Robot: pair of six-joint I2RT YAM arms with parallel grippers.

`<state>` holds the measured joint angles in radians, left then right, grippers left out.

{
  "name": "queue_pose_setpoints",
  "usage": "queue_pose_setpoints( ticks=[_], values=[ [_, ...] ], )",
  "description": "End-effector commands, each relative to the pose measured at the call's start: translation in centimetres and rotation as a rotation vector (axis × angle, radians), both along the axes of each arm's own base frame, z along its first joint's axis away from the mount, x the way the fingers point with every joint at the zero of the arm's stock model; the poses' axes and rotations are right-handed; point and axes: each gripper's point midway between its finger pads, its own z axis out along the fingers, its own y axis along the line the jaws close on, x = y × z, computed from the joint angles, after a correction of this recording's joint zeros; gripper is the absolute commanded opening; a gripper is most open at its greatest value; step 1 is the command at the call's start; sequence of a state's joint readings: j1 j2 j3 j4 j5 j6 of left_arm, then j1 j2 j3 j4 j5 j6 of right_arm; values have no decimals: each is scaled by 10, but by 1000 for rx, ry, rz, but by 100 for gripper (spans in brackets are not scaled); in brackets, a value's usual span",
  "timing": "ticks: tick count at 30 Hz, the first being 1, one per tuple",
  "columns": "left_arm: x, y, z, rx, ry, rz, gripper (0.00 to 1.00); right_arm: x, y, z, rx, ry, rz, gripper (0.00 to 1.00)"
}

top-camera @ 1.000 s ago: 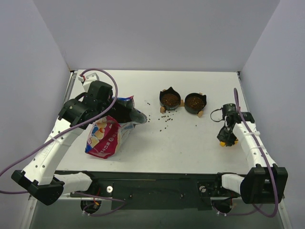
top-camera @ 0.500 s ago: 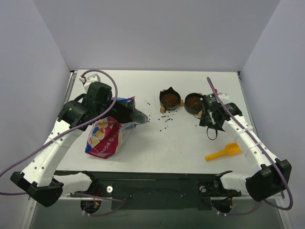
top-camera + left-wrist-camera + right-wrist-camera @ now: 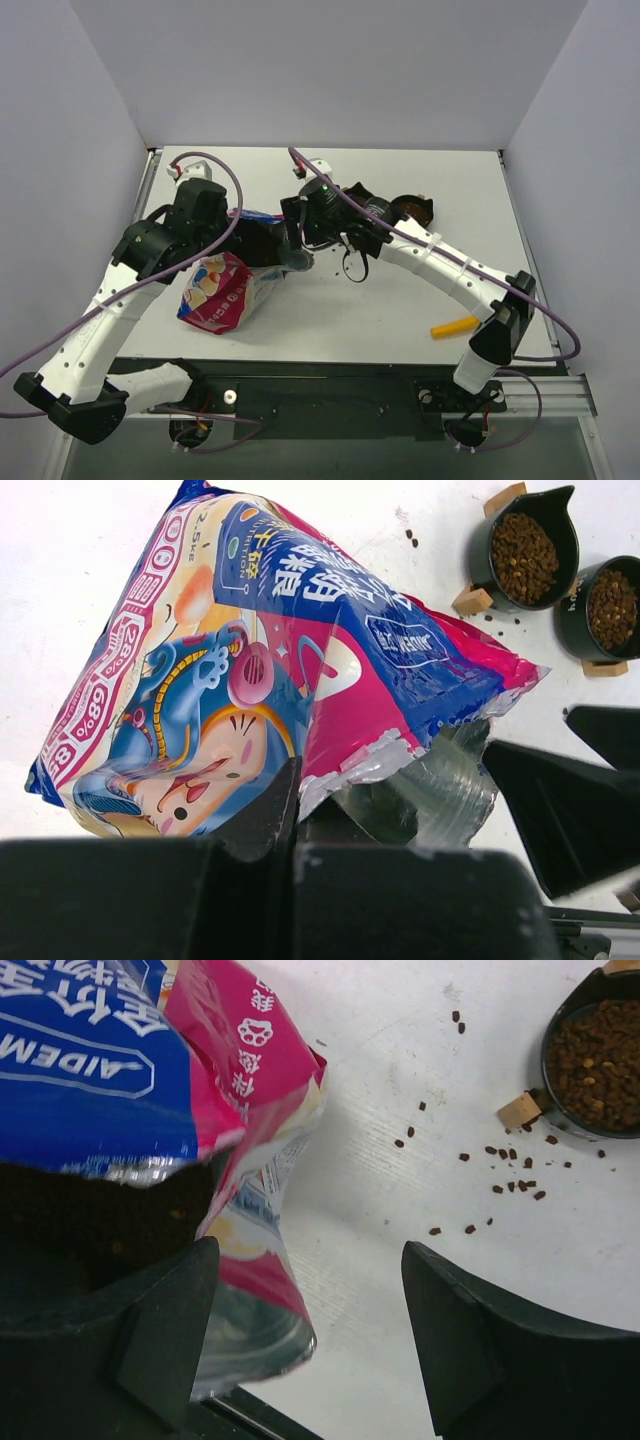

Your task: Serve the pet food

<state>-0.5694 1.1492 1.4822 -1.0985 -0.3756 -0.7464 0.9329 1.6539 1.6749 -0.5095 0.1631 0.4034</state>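
Holding the pet food bag at the left of the counter

We see the left tool clenched on the bag's edge beside its open mouth; the bag sits tilted. The right tool is released, jaws spread, one finger just beside the bag mouth. Kibble fills both black bowls; loose kibble lies scattered between bag and bowls. The yellow scoop lies well apart, front right

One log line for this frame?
left gripper: shut on bag | right gripper: open, at bag mouth | scoop: on table | bowls: hold kibble
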Motion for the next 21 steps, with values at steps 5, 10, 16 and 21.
queue_pose_setpoints(
  ticks=[5,10,16,21],
  values=[
    [-9,-21,60,-204,-182,-99,0,3,45,-3,148,63,-34,60],
    [-9,-25,61,-215,-182,-119,0,-8,48,7,188,62,-47,54],
    [-8,-27,63,-214,-187,-129,0,-28,20,34,169,-14,-50,61],
    [-5,-31,61,-215,-180,-139,0,-43,27,13,147,11,-8,63]
  ],
)
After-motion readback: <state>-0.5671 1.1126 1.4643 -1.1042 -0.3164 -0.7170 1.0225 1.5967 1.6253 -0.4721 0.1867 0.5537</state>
